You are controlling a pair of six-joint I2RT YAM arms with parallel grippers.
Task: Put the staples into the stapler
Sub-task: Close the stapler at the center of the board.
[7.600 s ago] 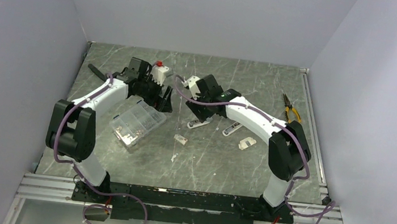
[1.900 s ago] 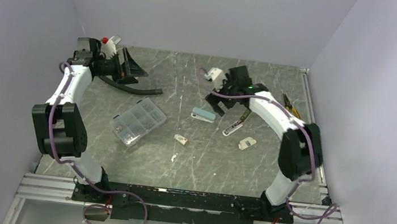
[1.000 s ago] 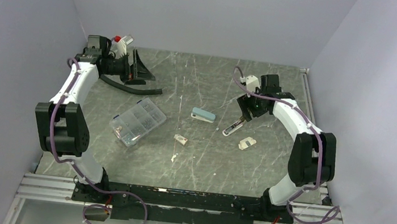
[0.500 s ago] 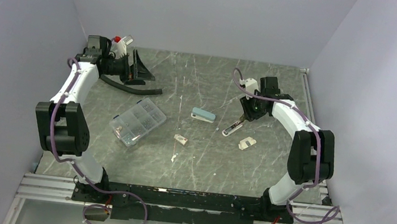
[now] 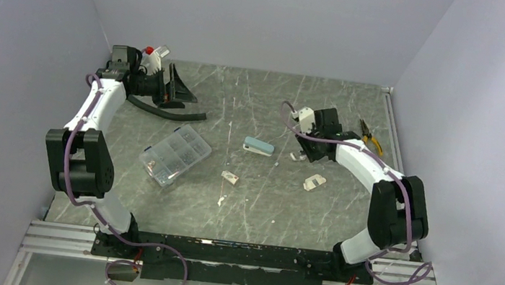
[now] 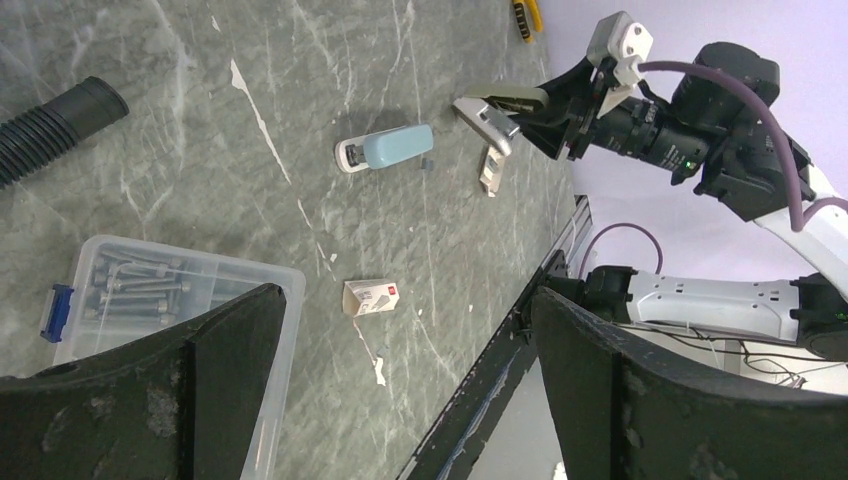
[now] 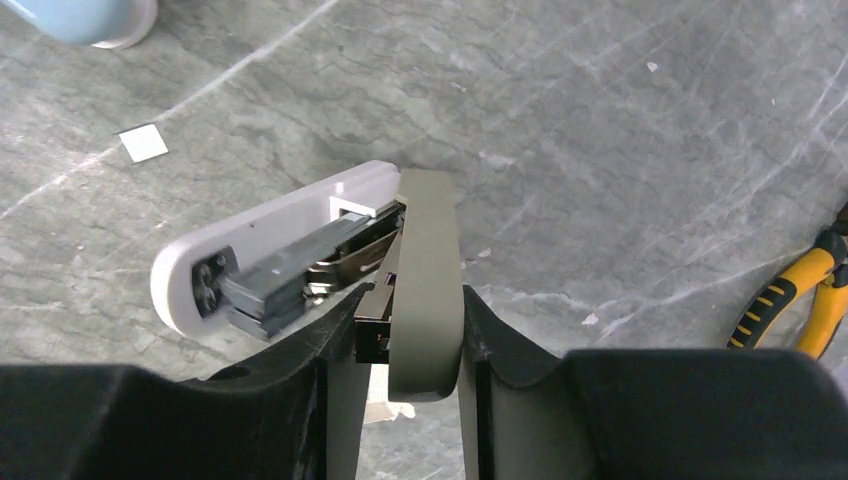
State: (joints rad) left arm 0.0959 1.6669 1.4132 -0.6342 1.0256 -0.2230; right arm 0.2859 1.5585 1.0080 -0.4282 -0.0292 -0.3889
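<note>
The grey marble desk (image 5: pixel 263 209) carries everything. At its far left corner the left gripper (image 5: pixel 178 88) hangs wide open and empty, beside a black ribbed hose (image 5: pixel 173 113). A clear compartment case (image 5: pixel 175 153) with screws lies left of centre, well apart from the work.

Right of centre, the right gripper (image 7: pixel 405 320) is closed on the olive cover of the grey stapler (image 7: pixel 250 225). The stapler is swung open, so its white base and dark magazine show. I cannot tell if the base touches the desk. It looks stiff, but I think the base can swing on the hinge, so a hold on the sides of the cover seems right.

A blue stapler (image 5: pixel 258 146) lies near on its left, and yellow pliers (image 5: pixel 370 137) lie at the far right.

The staples (image 5: pixel 230 177), a tiny white box with a red mark, lie free nearer the arm bases. The box is probably light thin cardboard that crushes or slides easily, so it should be pinched gently on its long sides. A small white piece (image 5: pixel 314 183) lies near the right arm, but nothing blocks the box.
</note>
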